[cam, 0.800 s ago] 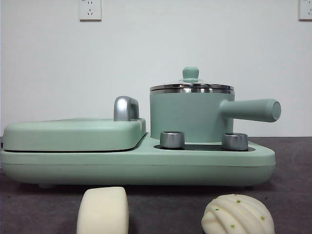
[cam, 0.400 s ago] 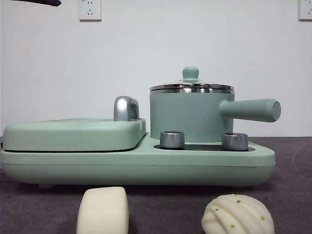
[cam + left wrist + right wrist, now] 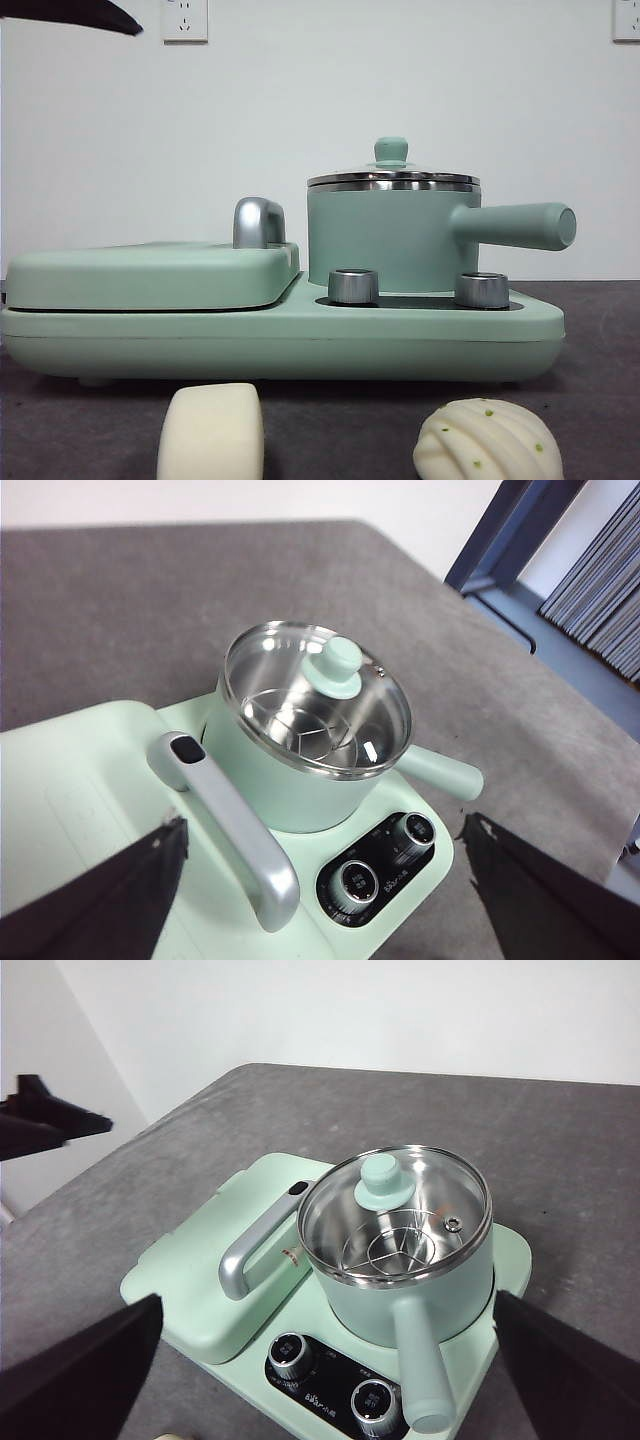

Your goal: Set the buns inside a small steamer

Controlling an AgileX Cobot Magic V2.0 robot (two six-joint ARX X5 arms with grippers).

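The small steamer [image 3: 385, 240] stands on the right half of a mint-green cooker, its long handle pointing right. Its glass lid with a green knob [image 3: 391, 150] is on. The smooth cream bun [image 3: 211, 432] and the ridged, green-dotted bun [image 3: 487, 440] lie on the table in front of the cooker. My left gripper [image 3: 322, 825] hangs open and empty high to the left of the steamer [image 3: 300, 770]; it also shows as a black tip [image 3: 70, 15] at the front view's top left. My right gripper [image 3: 328, 1298] is open and empty, high to the right of the steamer [image 3: 400, 1300].
The flat hinged griddle cover [image 3: 150, 275] with its chrome handle [image 3: 258, 222] fills the cooker's left half. Two steel knobs [image 3: 353, 286] [image 3: 481, 290] sit in front of the steamer. A white wall stands behind.
A black arm tip has come into the front view's top left corner and moved further right. The buns, steamer and lid have not moved.
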